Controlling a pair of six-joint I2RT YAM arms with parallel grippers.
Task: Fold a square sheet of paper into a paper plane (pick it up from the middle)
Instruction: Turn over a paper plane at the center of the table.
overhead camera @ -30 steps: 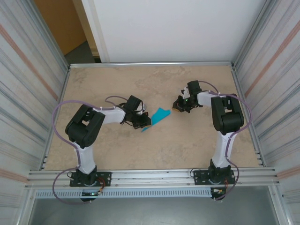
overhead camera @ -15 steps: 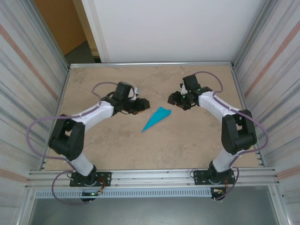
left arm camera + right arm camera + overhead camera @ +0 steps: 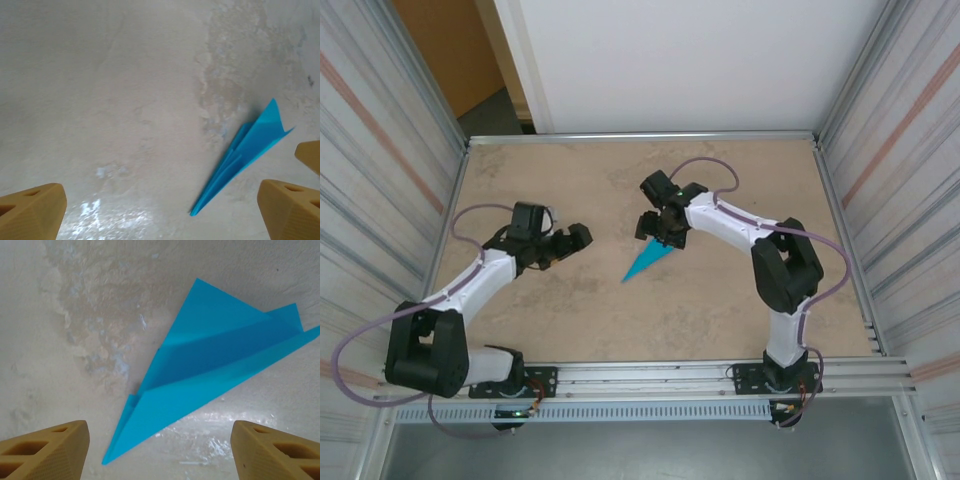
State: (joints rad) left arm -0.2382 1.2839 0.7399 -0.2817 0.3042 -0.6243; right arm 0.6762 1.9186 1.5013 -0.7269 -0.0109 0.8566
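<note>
Left fingers (image 3: 31,210) gape wide and empty, well apart from the paper plane (image 3: 648,260), which lies flat on the tabletop (image 3: 720,310). Its long axis runs diagonally, nose toward them. Right fingers (image 3: 47,452) hover open and empty above it.

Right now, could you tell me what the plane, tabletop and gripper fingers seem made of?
The paper plane: thin matte teal paper, sharply creased. The table: mottled beige stone-look, perhaps laminate, slight sheen. The fingers: tan, finely ribbed, hollow-celled, likely printed plastic.
</note>
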